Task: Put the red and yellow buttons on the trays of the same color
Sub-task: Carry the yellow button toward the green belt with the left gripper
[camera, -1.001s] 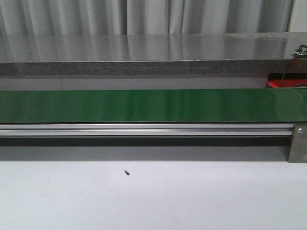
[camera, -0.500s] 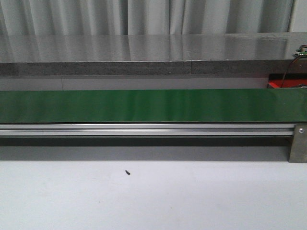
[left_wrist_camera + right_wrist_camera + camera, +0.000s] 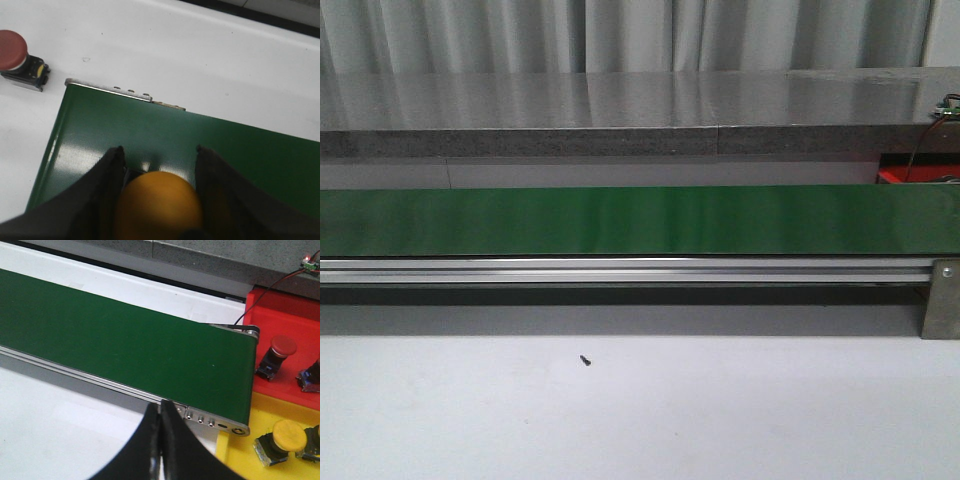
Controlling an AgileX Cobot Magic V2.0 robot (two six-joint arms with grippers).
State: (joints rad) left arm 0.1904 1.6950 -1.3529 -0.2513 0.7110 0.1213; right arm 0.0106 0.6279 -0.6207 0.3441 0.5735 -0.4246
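Note:
In the left wrist view my left gripper (image 3: 159,150) is shut on a yellow button (image 3: 157,205), one dark finger on each side of its domed cap, over the near end of the green belt (image 3: 150,125). A red button (image 3: 12,47) stands on the white table beside that belt end. In the right wrist view my right gripper (image 3: 160,407) is shut with nothing in it, in front of the belt's rail. Past the belt's other end, a red tray (image 3: 280,310) holds a red button (image 3: 282,346) and a yellow tray (image 3: 240,455) holds a yellow button (image 3: 287,435).
The green conveyor belt (image 3: 640,220) spans the front view on an aluminium rail (image 3: 620,270), with a grey ledge behind. A corner of the red tray (image 3: 910,176) shows at the right. A small black speck (image 3: 585,360) lies on the white table. Neither arm shows in the front view.

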